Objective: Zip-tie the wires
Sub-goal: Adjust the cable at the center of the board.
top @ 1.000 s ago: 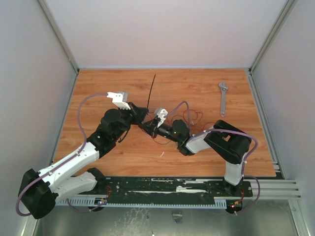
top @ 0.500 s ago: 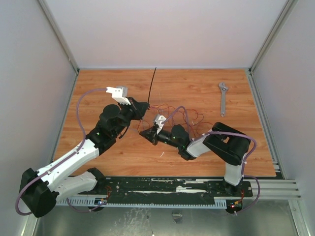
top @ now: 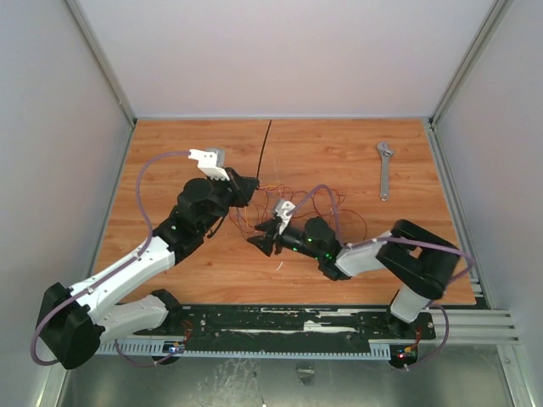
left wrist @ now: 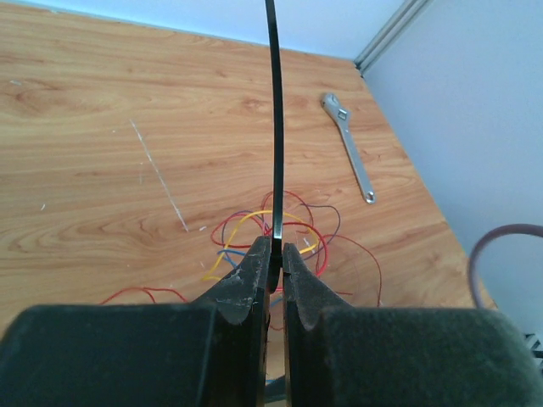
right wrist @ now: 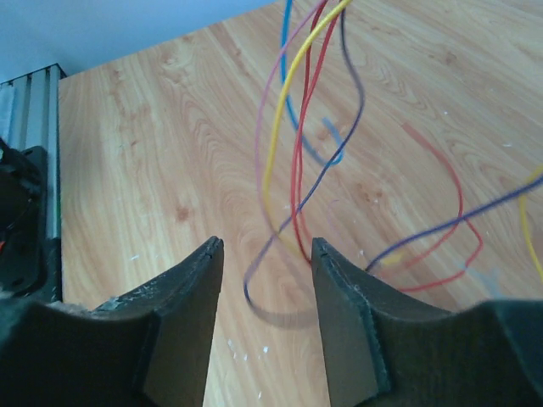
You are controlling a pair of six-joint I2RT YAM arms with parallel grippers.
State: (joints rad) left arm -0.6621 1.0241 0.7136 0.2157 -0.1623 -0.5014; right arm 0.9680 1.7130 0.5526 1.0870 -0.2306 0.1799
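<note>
A: Why is the left gripper (left wrist: 276,252) clamped like that?

B: It pinches the zip tie (left wrist: 275,127) partway along, so the strip stands free, pointing to the top middle of the overhead view. I'd judge that leaves it ready for threading.

A: And the right gripper (right wrist: 265,254)?

B: Its jaws are apart and grip nothing. The wires (right wrist: 294,170) loop loosely between and beyond them, mid-frame, just right of the tie. It looks placed to gather them.

A: Surroundings?

B: Pale walls (top: 280,51) on three sides, a wooden table (top: 170,153), and a wrench (top: 384,170) lying upper right, well apart.
</note>
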